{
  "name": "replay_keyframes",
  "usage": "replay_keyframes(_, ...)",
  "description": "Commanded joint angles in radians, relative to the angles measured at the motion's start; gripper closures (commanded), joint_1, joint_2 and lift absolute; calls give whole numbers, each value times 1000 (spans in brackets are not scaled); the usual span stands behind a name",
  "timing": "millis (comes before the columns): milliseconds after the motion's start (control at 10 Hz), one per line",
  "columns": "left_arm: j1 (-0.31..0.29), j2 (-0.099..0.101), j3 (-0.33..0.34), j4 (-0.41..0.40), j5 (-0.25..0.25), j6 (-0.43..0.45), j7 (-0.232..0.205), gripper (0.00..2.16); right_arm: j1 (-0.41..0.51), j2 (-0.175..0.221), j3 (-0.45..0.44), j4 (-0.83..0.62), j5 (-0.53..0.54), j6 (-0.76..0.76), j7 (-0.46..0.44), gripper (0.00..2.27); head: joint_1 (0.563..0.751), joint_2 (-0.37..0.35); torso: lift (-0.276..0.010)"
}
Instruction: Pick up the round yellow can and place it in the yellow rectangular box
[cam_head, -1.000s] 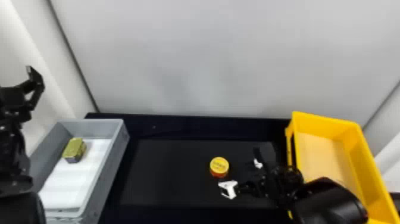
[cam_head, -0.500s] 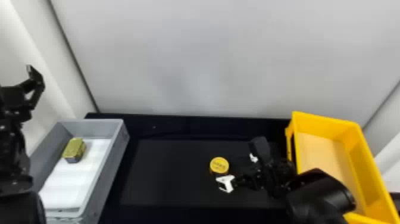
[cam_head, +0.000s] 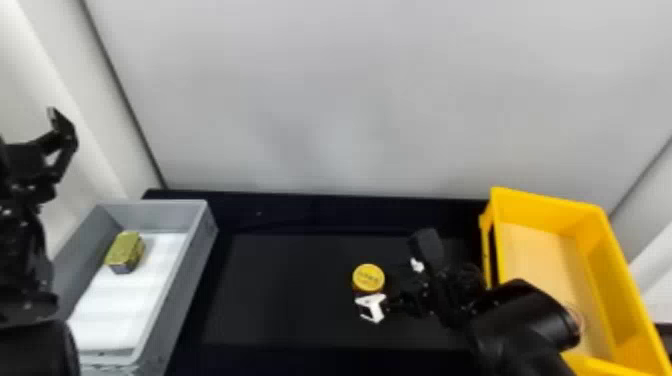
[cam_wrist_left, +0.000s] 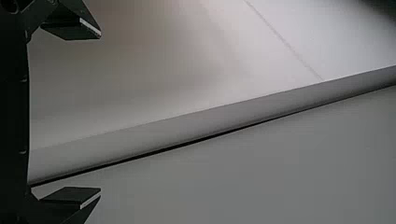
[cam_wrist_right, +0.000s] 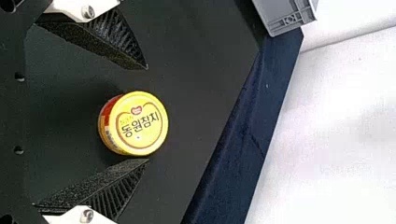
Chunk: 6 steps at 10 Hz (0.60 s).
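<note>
One round yellow can (cam_head: 369, 278) on the black table (cam_head: 280, 295), upright, lid up, right of centre and left of the yellow rectangular box (cam_head: 607, 265).

Right gripper (cam_head: 387, 281) at the can, its arm coming in from the near right. Right wrist view: jaws wide open, the gap between the fingertips wider than the can; the can sits between the two fingers, nothing gripped. Can is off-centre, just beside one finger (cam_wrist_right: 109, 184) and well clear of the other; contact with the closer one: cannot tell.

Left gripper (cam_head: 41, 146) parked at the far left, up above the grey box (cam_head: 192, 280). Left wrist view: jaws wide apart, nothing held.

Yellow rectangular box stands at the right end of the table. Grey box stands at the left end, white liner (cam_head: 117, 310) on its floor; one small green-gold block (cam_head: 125, 250) rests inside, toward the far left. Light-coloured wall (cam_head: 350, 100) behind the table.
</note>
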Motion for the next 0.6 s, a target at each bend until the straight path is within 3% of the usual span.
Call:
replay_keyframes(0,-3,-3,-4,2,0,0,0,96,-27,11,0,73,10,-14,0,70,694,14,-60)
replay_keyframes(500,-6,-3,-7,7,-2,0,-1,98,-91,34,4,177,37,-60,1,70,694,14,-60)
